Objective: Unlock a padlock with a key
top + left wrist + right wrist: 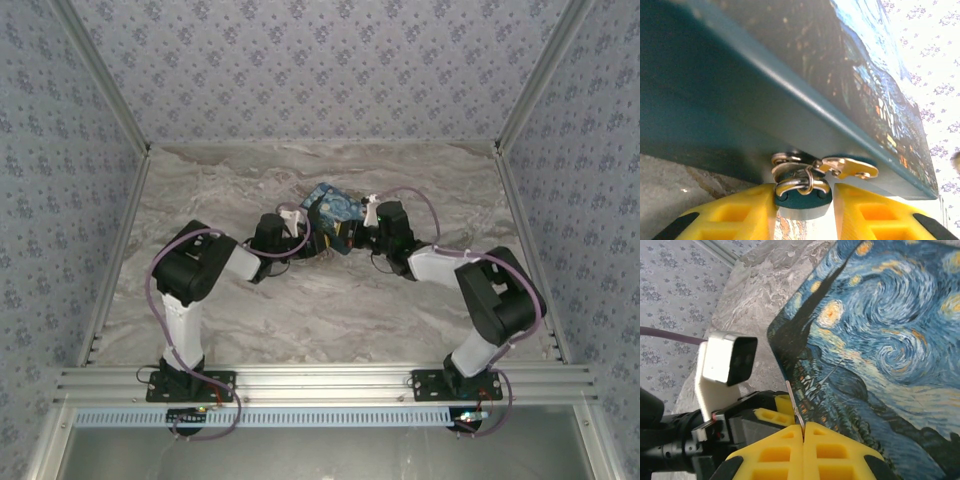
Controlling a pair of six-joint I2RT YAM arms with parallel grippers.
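Right wrist: key [794, 405] in R gripper [803, 427]; left wrist: padlock [802, 205] in L gripper [805, 194].

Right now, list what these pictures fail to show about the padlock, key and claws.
- Keyhole of the padlock: left wrist view, body wedged inside the left claw, faces hidden.
- Teeth and bow of the key: right wrist view, blade edge-on, base pinched inside the shut right claw.
- Padlock and key from above: top view, too small, covered by both claws against the box.
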